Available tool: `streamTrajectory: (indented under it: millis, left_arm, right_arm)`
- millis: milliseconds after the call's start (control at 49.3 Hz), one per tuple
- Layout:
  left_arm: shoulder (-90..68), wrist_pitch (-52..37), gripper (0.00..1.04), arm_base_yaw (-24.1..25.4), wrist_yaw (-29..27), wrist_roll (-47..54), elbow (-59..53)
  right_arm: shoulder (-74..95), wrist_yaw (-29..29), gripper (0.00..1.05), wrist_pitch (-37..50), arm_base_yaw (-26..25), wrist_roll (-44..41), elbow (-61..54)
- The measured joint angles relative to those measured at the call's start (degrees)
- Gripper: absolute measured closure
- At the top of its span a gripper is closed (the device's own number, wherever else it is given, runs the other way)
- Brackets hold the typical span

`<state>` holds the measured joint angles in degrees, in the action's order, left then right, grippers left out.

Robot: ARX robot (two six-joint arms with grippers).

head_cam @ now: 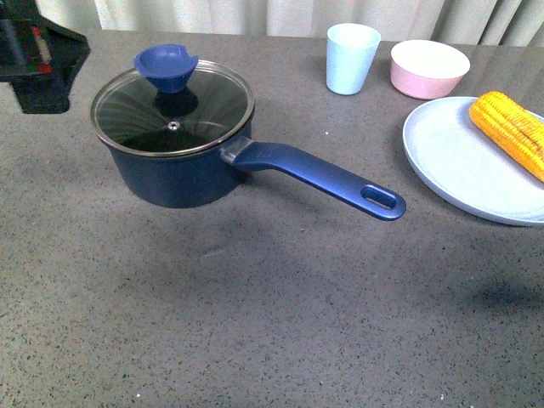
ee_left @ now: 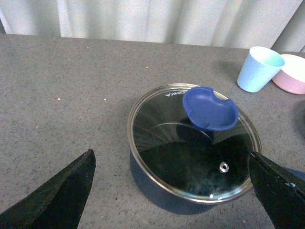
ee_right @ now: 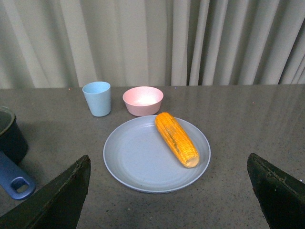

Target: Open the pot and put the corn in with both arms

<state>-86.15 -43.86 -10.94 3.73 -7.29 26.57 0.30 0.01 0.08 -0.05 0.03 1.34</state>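
Here, the left hand (ee_left: pixel 171 156) is open wide, and the pot (head_cam: pixel 174 174) shows between its two black fingers (ee_left: pixel 57 195). The pot sits on the left of the gray bench (head_cam: pixel 255 323) with its glass lid (head_cam: pixel 208 115) on. Next come a pale blue cup (head_cam: pixel 352 58) and a pink bowl (head_cam: pixel 429 70). The corn (head_cam: pixel 512 129) lies on a blue plate (head_cam: pixel 455 161) at the right. The right hand (ee_right: pixel 167 160) is open too, facing the plate.

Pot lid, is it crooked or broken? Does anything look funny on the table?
Nothing stands out. The glass lid sits level on the pot, the corn lies on its plate, and the cup and bowl stand upright. No spills. The notch in the knob looks shaped, not chipped.
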Motion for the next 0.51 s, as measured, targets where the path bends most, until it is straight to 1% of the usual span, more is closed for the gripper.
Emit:
streamTrajectory:
  millis: [142,507]
  left_arm:
    - [-6.2,-1.6,0.09,-1.7,0.4,-0.3,3.7]
    - [-14.2,-4.5,0.09,-4.0,1.0,0.7,8.5]
  right_arm:
    - [0.0,0.0,0.09,0.0,0.0,0.0,0.0]
    - [0.0,0.0,0.09,0.0,0.0,0.0,0.0]
